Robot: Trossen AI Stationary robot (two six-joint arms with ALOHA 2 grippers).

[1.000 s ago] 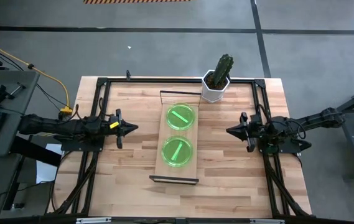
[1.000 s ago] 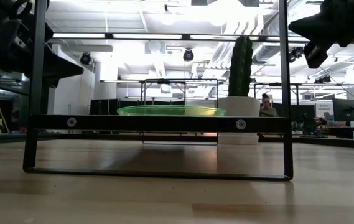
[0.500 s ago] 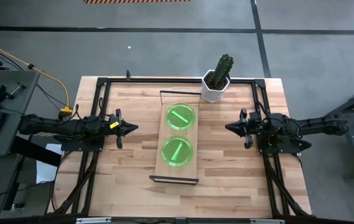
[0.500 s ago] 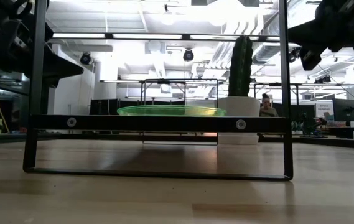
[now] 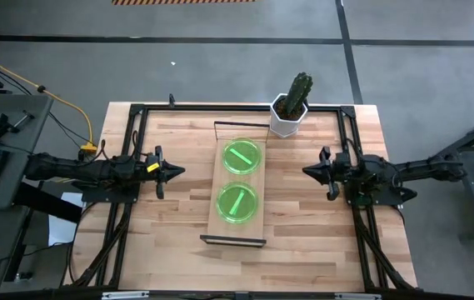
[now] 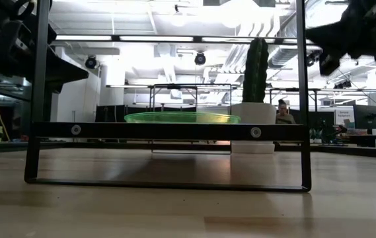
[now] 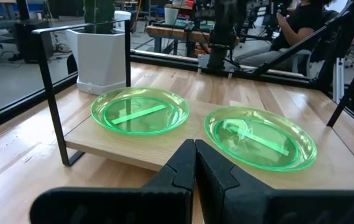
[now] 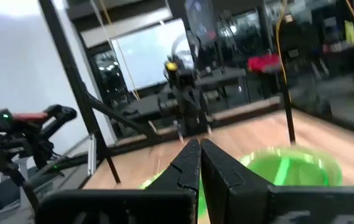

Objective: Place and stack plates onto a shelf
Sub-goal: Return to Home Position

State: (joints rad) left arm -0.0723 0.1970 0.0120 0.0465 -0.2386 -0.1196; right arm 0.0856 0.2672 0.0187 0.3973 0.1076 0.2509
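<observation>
Plates [image 5: 242,156] on the shelf [image 5: 238,179], both arms clear

Two green discs show side by side on the board, mid-tabletop [image 5: 178,242]. The left end effector [image 5: 177,172] hangs to the shelf's left, fingers pressed together and empty. The right end effector [image 5: 307,173] faces it from the right, likewise closed. A potted cactus [image 5: 289,117] stands near the shelf's far end.
</observation>
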